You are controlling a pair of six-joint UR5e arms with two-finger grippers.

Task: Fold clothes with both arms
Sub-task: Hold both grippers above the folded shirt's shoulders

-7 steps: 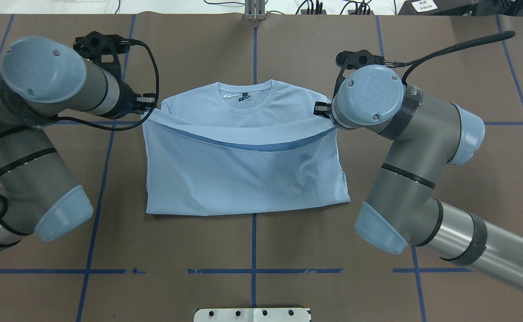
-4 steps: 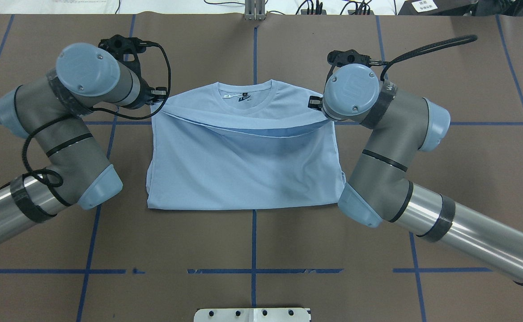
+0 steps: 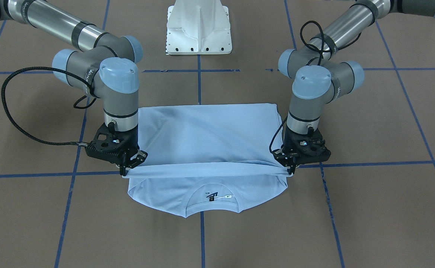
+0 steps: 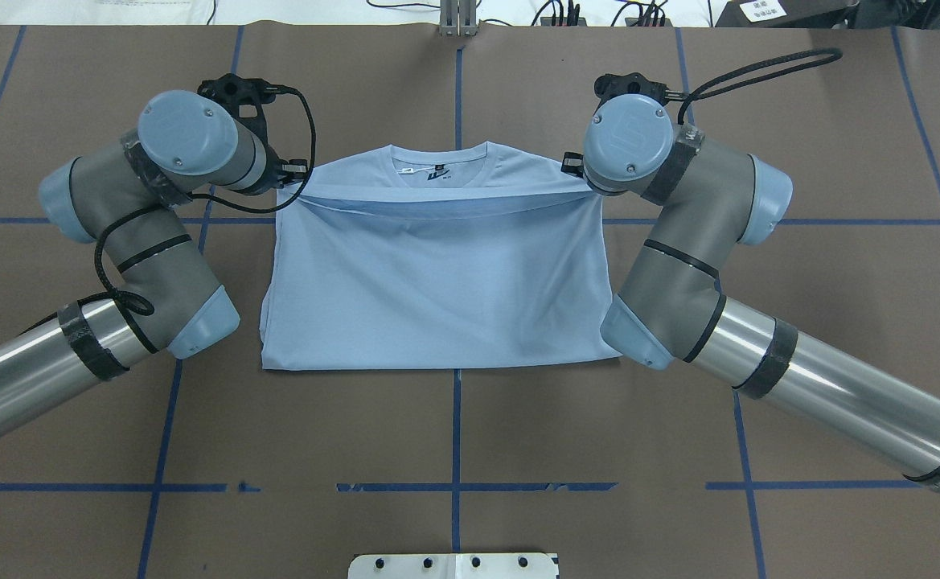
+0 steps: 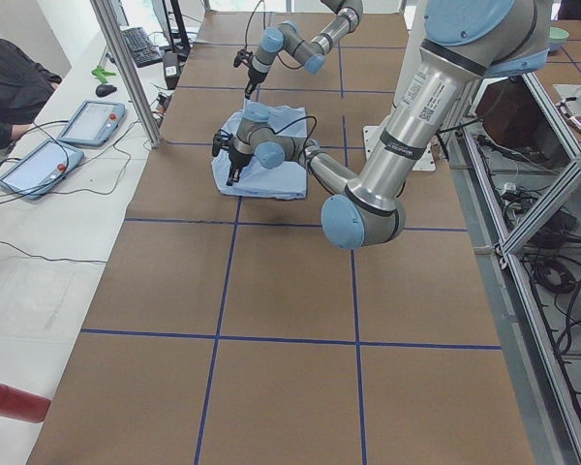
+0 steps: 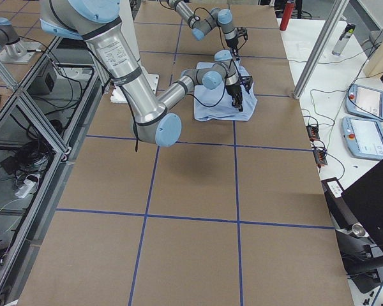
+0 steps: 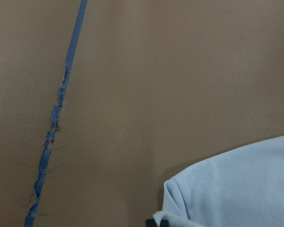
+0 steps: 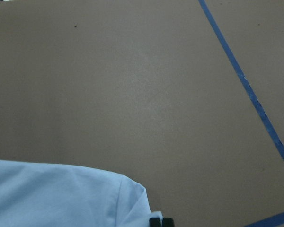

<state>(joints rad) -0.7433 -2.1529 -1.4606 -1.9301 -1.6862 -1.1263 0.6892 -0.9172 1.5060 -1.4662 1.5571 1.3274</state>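
The pale blue T-shirt lies folded on the brown table, collar and dark neck label at the far side. Its lower part is folded over, the hem stretched taut just short of the collar. My left gripper is shut on the hem's left corner. My right gripper is shut on the right corner. In the front-facing view the left gripper and right gripper pinch the hem low over the shirt. The palm print is hidden. Cloth shows in both wrist views.
Blue tape lines grid the brown table. The white pedestal base stands at the robot's side. An aluminium post and cables sit at the far edge. In the left side view a person and tablets are beside the table.
Both grippers have carried the hem further toward the collar. The sagging fold edge has pulled straight and now covers more of the chest.
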